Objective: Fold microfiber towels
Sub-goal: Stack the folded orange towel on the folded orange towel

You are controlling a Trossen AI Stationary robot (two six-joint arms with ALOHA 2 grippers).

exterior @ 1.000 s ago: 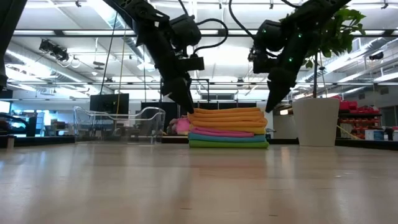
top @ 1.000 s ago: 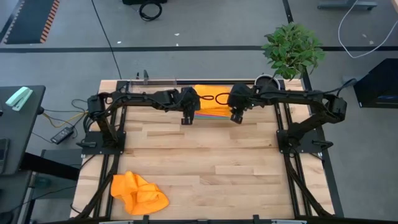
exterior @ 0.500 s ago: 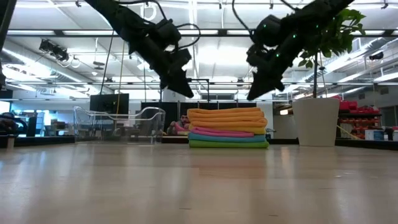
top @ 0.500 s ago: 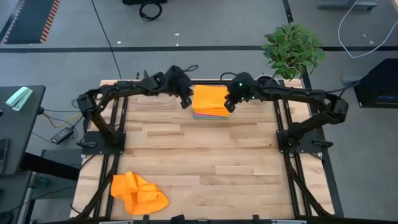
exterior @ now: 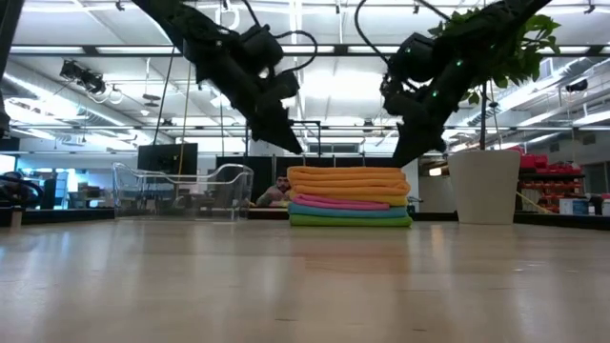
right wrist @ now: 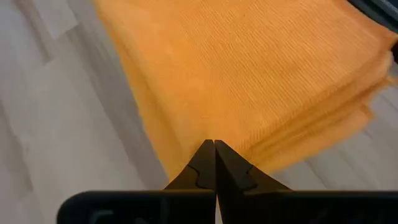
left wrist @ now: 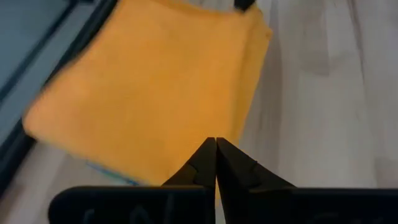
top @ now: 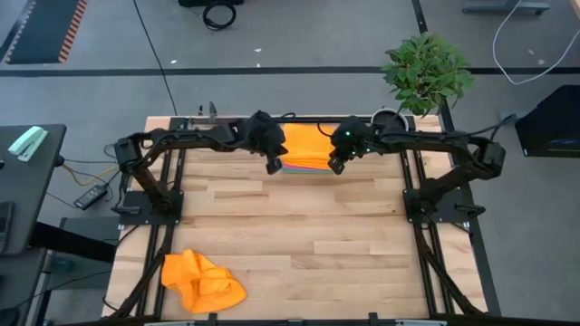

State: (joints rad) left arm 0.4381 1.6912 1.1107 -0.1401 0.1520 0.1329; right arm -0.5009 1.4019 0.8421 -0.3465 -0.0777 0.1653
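Orange microfiber cloth tops the folded towel stack (top: 306, 149) at the far edge of the wooden counter (top: 299, 226), midway between the two arms. Seen level from the low view, the stack (exterior: 349, 195) shows orange and yellow layers above pink, blue and green ones, squarely piled and resting flat on the counter.

Left arm: reaches in from its mount at the counter's left side, extended along the far edge, with its wrist bent down toward the stack's left side. The left pincer (top: 273, 166) hangs above the counter just beside the stack's near-left corner, clear of the cloth. Its fingers are pressed together, tips meeting in a point (left wrist view confirms, (left wrist: 216, 142)), with nothing between them.

Right arm: mirrors that pose from the right mount, forearm stretched along the far edge, wrist angled downward. The right pincer (top: 335, 167) hovers just off the stack's near-right corner, above it and not touching. Its fingers likewise sit tip to tip (right wrist: 214, 144), holding nothing.

One loose orange towel (top: 203, 281) lies crumpled at the counter's near-left corner, well apart from both arms. A clear plastic tray (exterior: 181, 191) stands left of the stack at the far edge. A potted plant (top: 426, 72) stands at the far-right corner.
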